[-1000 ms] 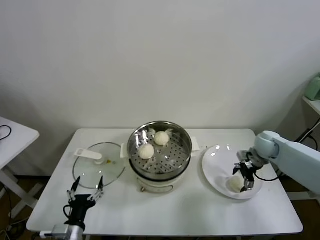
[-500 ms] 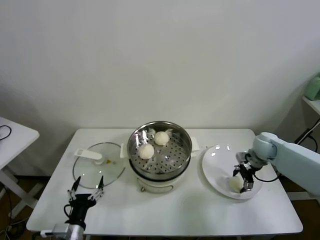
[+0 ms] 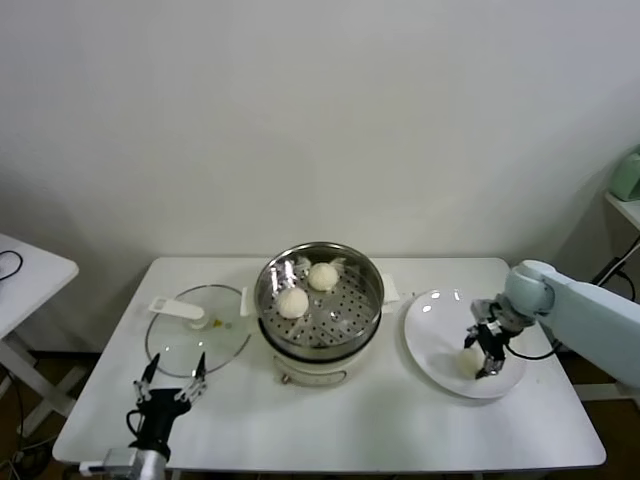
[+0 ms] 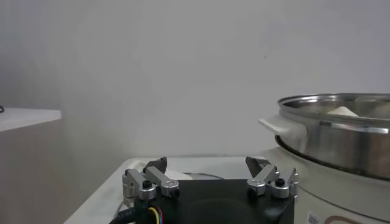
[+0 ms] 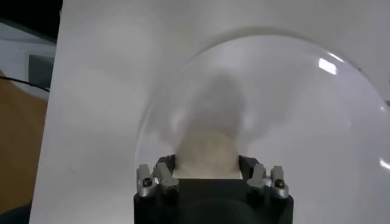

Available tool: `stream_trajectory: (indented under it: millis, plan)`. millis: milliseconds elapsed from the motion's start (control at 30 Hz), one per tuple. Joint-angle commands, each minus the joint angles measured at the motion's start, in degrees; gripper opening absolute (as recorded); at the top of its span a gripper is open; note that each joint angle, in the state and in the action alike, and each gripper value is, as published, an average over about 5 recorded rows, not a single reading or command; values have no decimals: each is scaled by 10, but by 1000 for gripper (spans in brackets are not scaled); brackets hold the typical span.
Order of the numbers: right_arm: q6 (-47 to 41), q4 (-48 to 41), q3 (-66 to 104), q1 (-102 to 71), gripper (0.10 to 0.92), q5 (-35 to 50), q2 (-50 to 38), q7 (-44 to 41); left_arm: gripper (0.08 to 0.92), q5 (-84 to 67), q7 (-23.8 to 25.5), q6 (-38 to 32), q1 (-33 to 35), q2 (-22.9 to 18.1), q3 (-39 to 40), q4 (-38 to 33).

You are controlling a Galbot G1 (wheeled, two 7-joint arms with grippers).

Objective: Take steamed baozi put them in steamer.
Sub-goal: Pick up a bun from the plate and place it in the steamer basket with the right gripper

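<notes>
Now right pincer (image 3: 484, 356) clenched on a bun (image 3: 470, 360) over the plate (image 3: 430, 340), next carry to steamer (image 3: 319, 292); left pincer (image 3: 172, 381) released, idle.

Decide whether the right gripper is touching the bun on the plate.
Touching: in the right wrist view the right gripper has its fingers against both sides of the bun over the plate.

Head view high, facing down over table (image 3: 330, 420); wrist views low, close; all share table.
</notes>
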Motion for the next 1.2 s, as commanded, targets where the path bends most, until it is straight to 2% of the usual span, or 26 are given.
stream_trajectory:
  millis: [33,200,400,567,867,1200]
  plan:
    - [35,24,-26,102,687,4,2,-16,823,-1,-4,2,1,2,-1,-2]
    - [123,74,-71,224,687,-34,19,-37,823,0,-5,3,1,2,-1,-2]
    - [257,111,-57,327,688,-163,77,-51,823,2,-5,3,3,1,0,-4]
    - [330,145,-39,359,688,-232,133,-47,823,4,-5,4,2,0,2,-7]
    - [352,230,-35,301,687,-300,209,-44,823,-1,-5,4,6,0,0,-9]
    - [404,212,-42,219,689,-371,293,-37,823,-2,-6,6,9,4,0,-1]
